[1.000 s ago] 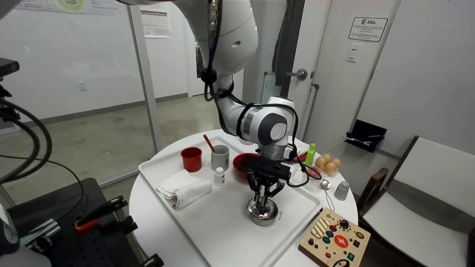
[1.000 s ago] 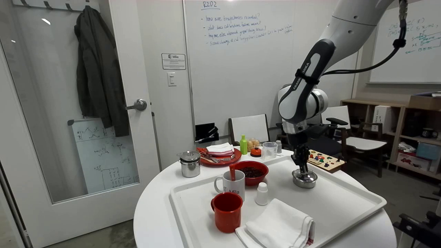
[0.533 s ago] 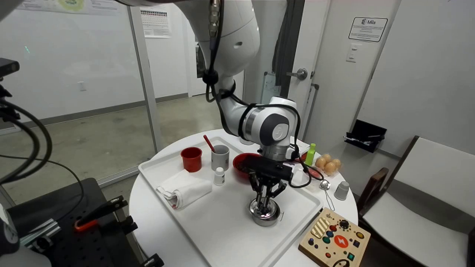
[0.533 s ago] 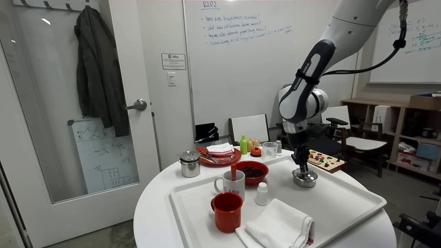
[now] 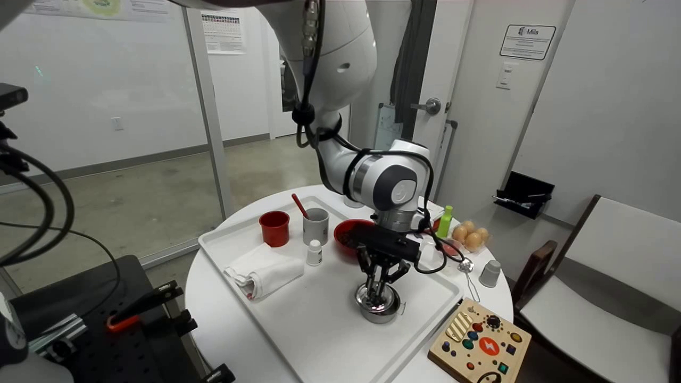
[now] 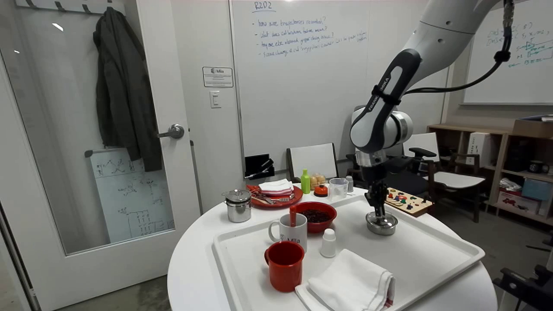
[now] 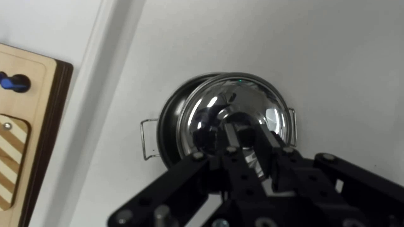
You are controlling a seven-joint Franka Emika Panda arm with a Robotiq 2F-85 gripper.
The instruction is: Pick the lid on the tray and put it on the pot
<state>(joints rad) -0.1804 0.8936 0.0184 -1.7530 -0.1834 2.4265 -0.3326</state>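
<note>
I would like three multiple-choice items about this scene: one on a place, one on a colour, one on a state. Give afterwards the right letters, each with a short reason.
1. Where does the red handle stand?
A) In the red bowl
B) In the red mug
C) In the white mug

2. What colour is the bottle beside the eggs?
A) Green
B) Blue
C) Yellow

3. How does the lid lie in relation to the pot?
A) Centred, covering it fully
B) Off-centre over it, leaving part open
C) Upside down inside it

1 C: in both exterior views, it rises from the white mug.
2 A: the bottle shows bright green in both exterior views.
3 B: in the wrist view, a dark crescent of the pot's inside shows beside the lid.
</note>
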